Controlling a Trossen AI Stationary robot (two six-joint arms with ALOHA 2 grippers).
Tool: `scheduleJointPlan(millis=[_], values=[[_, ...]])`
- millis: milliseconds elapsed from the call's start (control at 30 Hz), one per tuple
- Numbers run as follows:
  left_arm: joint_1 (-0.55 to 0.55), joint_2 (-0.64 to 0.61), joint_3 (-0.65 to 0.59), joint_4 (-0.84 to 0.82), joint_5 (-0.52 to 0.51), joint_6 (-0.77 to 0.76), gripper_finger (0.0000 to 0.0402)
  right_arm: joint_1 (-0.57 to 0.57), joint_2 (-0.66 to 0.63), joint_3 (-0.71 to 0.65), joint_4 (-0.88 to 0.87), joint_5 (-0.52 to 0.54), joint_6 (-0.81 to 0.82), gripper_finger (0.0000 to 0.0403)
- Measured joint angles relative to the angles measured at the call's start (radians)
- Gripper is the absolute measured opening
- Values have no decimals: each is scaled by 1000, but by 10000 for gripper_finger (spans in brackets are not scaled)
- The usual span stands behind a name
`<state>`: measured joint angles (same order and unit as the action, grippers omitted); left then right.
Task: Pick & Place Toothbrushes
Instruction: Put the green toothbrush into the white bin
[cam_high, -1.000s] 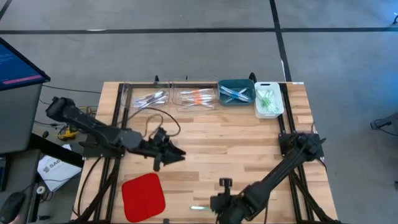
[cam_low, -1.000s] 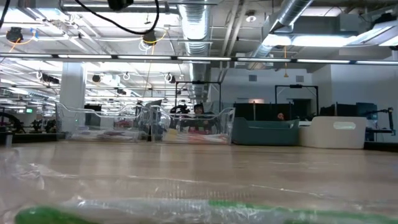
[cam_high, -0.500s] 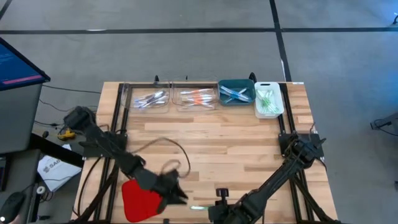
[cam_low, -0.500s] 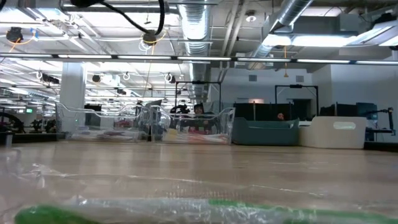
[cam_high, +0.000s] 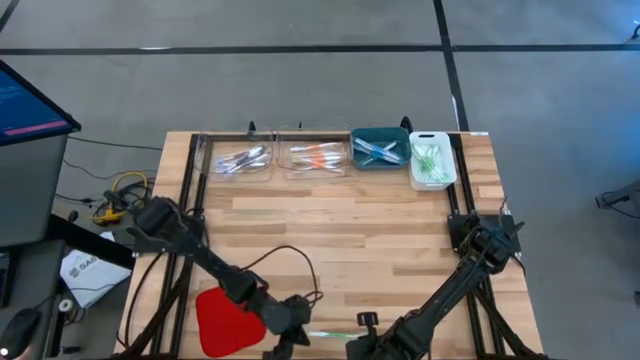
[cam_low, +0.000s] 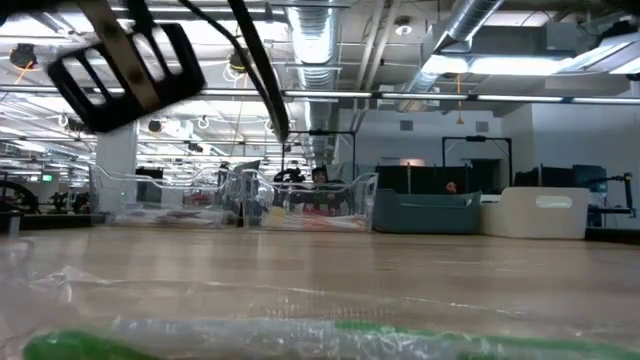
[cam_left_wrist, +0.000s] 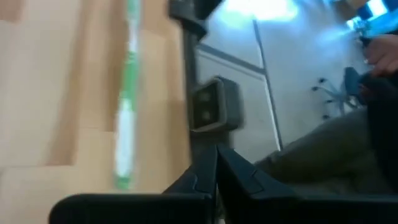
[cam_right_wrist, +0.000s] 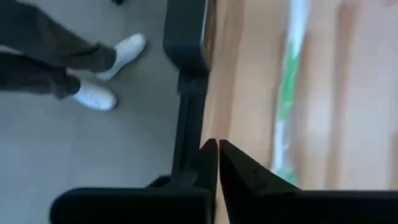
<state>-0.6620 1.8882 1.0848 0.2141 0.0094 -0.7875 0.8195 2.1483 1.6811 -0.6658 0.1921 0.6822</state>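
Note:
One toothbrush (cam_high: 325, 335), green and white in a clear wrapper, lies flat on the wood by the table's near edge; it also fills the low view's foreground (cam_low: 300, 335). My left gripper (cam_high: 297, 335) is shut and hovers just left of it, beside the red pad. In the left wrist view the toothbrush (cam_left_wrist: 127, 106) lies off to one side of the shut fingertips (cam_left_wrist: 215, 163). My right gripper (cam_high: 354, 346) is shut just right of the toothbrush (cam_right_wrist: 287, 93), over the table's near edge (cam_right_wrist: 214, 155). More toothbrushes lie in the bins at the far edge.
A flat red pad (cam_high: 230, 320) lies at the near left. Along the far edge stand two clear bins (cam_high: 240, 158) (cam_high: 315, 157), a teal bin (cam_high: 379, 148) and a white bin (cam_high: 431, 160). A person's legs and white shoes (cam_right_wrist: 99, 68) show on the floor beyond the near edge.
My left gripper has swung from the middle of the table down toward the near edge, past the red pad, and now sits low beside the toothbrush. My right gripper has sunk a little at the near edge. The toothbrush has not moved.

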Motion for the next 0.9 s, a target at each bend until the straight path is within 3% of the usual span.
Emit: scheduleJointPlan(millis=[433, 633, 900], values=[[-11, 69, 22, -17, 22, -5, 0, -3, 13, -35, 26, -13, -9, 1], [2, 77, 22, -27, 26, -7, 0, -16, 83, -35, 60, -112, -4, 1], [1, 78, 22, -64, 49, -8, 0, -21, 78, -38, 34, -107, -1, 0]])
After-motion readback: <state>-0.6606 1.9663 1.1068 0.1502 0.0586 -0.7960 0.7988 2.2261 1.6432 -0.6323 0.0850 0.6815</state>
